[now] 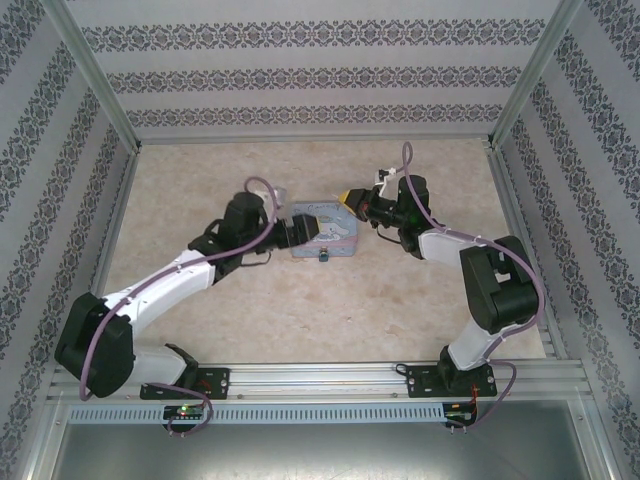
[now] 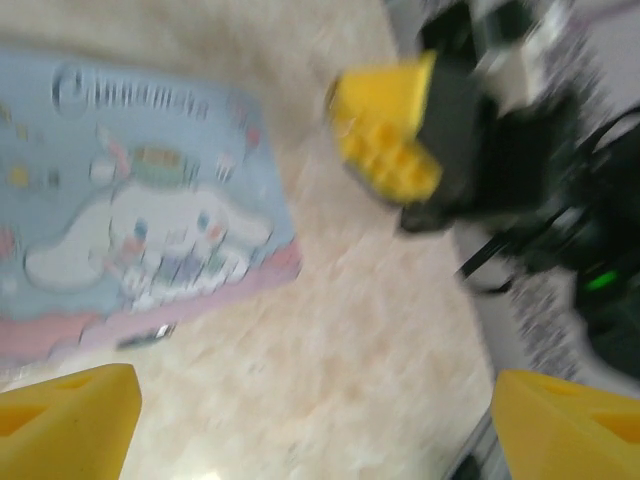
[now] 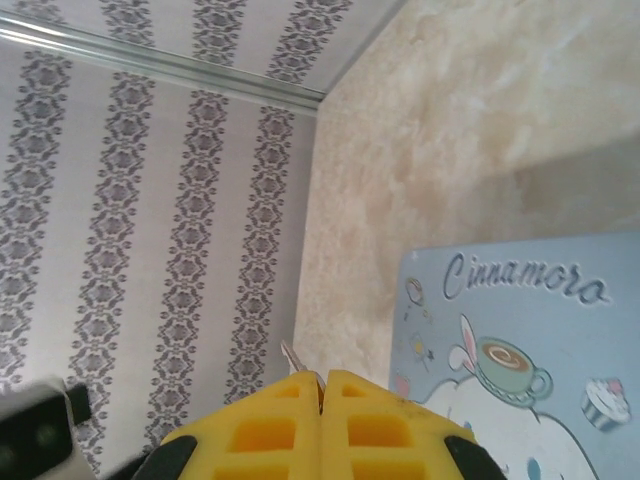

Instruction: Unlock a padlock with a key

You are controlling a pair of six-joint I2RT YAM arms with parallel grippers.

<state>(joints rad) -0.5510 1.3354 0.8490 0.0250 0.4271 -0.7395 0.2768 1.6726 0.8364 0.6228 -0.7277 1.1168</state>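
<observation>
Top external view is showing the padlock lying against the tin's near edge, while the left gripper is hanging wide open beside it and the right gripper is pressing its jaws together.

The white-and-black left arm reached inward, its yellow-padded left gripper spread wide; the matching right arm (elbow sharply bent) held its yellow-padded right gripper pressed fully shut.
</observation>
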